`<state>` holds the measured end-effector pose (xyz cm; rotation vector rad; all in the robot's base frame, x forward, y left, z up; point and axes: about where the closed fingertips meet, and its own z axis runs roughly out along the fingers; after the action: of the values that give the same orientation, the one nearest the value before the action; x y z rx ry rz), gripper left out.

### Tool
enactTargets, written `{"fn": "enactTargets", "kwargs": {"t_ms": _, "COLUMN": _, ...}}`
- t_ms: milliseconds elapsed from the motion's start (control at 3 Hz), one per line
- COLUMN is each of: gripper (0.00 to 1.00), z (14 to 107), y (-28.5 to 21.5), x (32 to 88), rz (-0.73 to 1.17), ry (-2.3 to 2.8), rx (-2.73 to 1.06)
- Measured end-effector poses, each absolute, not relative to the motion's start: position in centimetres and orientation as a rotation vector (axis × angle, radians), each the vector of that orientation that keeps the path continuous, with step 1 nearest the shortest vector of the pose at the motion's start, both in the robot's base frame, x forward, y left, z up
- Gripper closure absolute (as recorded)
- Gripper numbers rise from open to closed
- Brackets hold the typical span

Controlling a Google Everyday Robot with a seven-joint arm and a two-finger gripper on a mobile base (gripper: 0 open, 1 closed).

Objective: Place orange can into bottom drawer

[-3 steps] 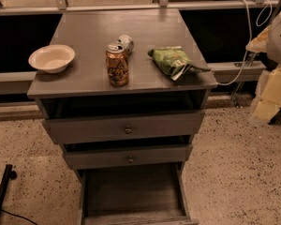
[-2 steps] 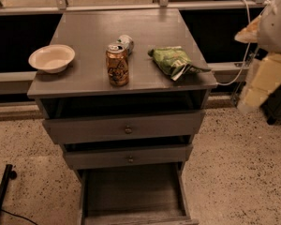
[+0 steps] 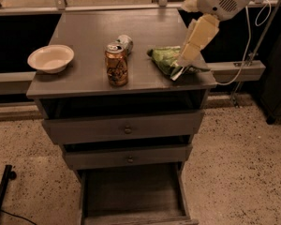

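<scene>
The orange can (image 3: 116, 64) stands upright on the grey-brown cabinet top (image 3: 84, 78), near its front middle. The bottom drawer (image 3: 131, 193) is pulled open below, and nothing shows inside it. My arm reaches in from the upper right, and its cream-coloured gripper (image 3: 184, 59) hangs over the right part of the top, above a green bag. It is well to the right of the orange can and apart from it. It holds nothing that I can see.
A silver-green can (image 3: 125, 42) lies on its side just behind the orange can. A cream bowl (image 3: 50, 58) sits at the left, and a green snack bag (image 3: 167, 60) at the right. Two shallower drawers with round knobs (image 3: 127, 130) are slightly open. Cables hang at the right.
My arm has swung in from the far right edge to over the right side of the cabinet top. The cans, bowl and bag have not moved.
</scene>
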<state>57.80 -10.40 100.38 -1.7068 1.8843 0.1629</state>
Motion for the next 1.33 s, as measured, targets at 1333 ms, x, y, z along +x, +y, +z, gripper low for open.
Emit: {"fn": "enactTargets", "kwargs": {"t_ms": 1333, "gripper": 0.0, "z": 91.9, "y": 2.0, "x": 64.4, "rz": 0.49, "ry": 1.707, "rx": -1.655}}
